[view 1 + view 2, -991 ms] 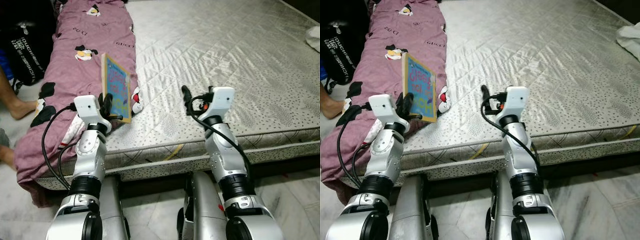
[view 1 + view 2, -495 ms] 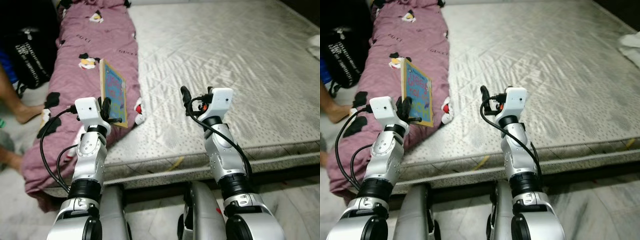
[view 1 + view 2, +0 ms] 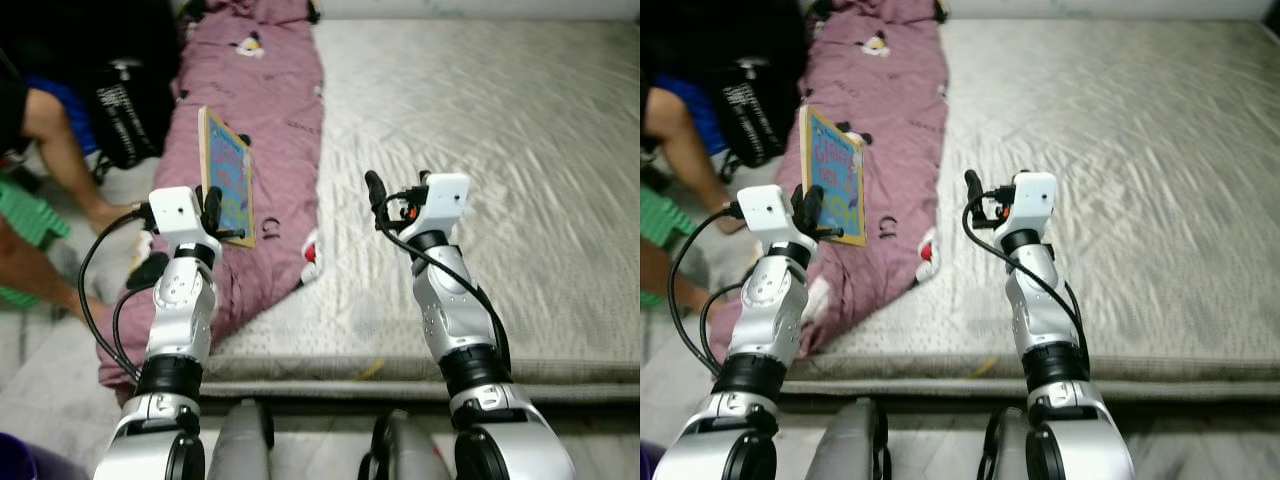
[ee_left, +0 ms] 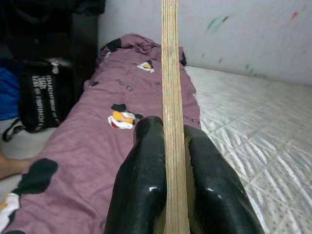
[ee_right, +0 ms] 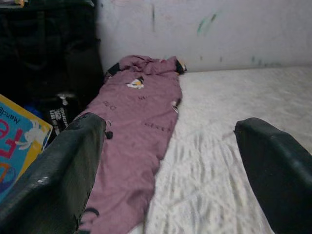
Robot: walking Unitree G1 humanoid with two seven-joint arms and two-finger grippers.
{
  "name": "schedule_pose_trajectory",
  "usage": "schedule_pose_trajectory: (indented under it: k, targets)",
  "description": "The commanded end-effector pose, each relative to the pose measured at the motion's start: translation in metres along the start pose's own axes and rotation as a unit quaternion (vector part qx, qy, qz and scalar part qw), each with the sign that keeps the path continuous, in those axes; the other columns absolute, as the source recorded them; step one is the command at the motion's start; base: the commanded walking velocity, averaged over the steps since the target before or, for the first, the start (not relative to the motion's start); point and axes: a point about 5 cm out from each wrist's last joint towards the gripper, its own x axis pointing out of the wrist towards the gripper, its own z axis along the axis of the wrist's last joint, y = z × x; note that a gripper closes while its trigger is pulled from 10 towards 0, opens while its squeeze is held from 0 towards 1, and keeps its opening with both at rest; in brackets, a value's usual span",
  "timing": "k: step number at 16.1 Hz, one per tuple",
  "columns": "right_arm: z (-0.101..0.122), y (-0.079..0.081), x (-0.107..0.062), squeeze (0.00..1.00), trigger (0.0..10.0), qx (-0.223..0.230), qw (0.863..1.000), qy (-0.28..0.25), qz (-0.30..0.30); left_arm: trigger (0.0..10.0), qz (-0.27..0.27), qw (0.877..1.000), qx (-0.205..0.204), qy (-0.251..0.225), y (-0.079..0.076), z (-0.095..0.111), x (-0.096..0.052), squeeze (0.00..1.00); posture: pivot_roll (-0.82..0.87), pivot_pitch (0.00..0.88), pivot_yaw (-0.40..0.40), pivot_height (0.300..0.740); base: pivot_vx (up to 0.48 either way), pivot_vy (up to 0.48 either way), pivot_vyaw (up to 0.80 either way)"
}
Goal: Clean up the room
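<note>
My left gripper (image 3: 214, 212) is shut on a thin picture book (image 3: 228, 187) with a blue and yellow cover, held upright on its edge above the purple blanket (image 3: 265, 110). In the left wrist view the book's edge (image 4: 171, 112) stands pinched between the two black fingers (image 4: 144, 185). My right gripper (image 3: 385, 195) is open and holds nothing, hovering over the grey quilted mattress (image 3: 500, 160). The right wrist view has its fingers (image 5: 58, 175) spread wide, with the book's cover (image 5: 17, 146) at one side.
The purple blanket with cartoon prints lies along the mattress's left edge and hangs over it. A person's legs (image 3: 60, 150) and a black backpack (image 3: 125, 110) are on the floor to the left. A white wall (image 5: 204, 29) stands behind the bed.
The camera has swung left and forward, so the bed has shifted right and the person and bag have come further into view. Both grippers have risen, the left still holding the book.
</note>
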Motion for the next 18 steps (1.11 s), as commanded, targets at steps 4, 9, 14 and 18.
schedule_pose_trajectory:
  k: [4,9,14,18]
  targets:
    - [-0.002,-0.007,-0.001,0.00,10.0,-0.017,1.000,0.006,-0.019,10.0,-0.004,1.000,0.017,-0.016,-0.003,0.009,0.004,0.00,0.03,0.000,0.012,0.740,0.000,0.000,0.00]
    - [-0.001,-0.011,-0.004,0.00,10.0,-0.035,0.999,0.000,-0.024,10.0,-0.010,1.000,0.013,-0.009,-0.005,0.006,0.004,0.00,0.02,0.000,0.011,0.740,0.000,0.000,0.00]
    - [-0.001,-0.013,-0.003,0.00,10.0,-0.046,0.998,0.001,-0.032,10.0,-0.008,1.000,0.008,-0.001,-0.006,0.003,0.003,0.00,0.03,0.000,0.005,0.740,0.000,0.000,0.00]
    - [0.000,-0.017,-0.002,0.00,10.0,-0.045,0.998,0.003,-0.053,10.0,-0.013,1.000,0.013,-0.003,-0.010,0.005,0.006,0.00,0.01,0.000,0.016,0.740,0.000,0.000,0.00]
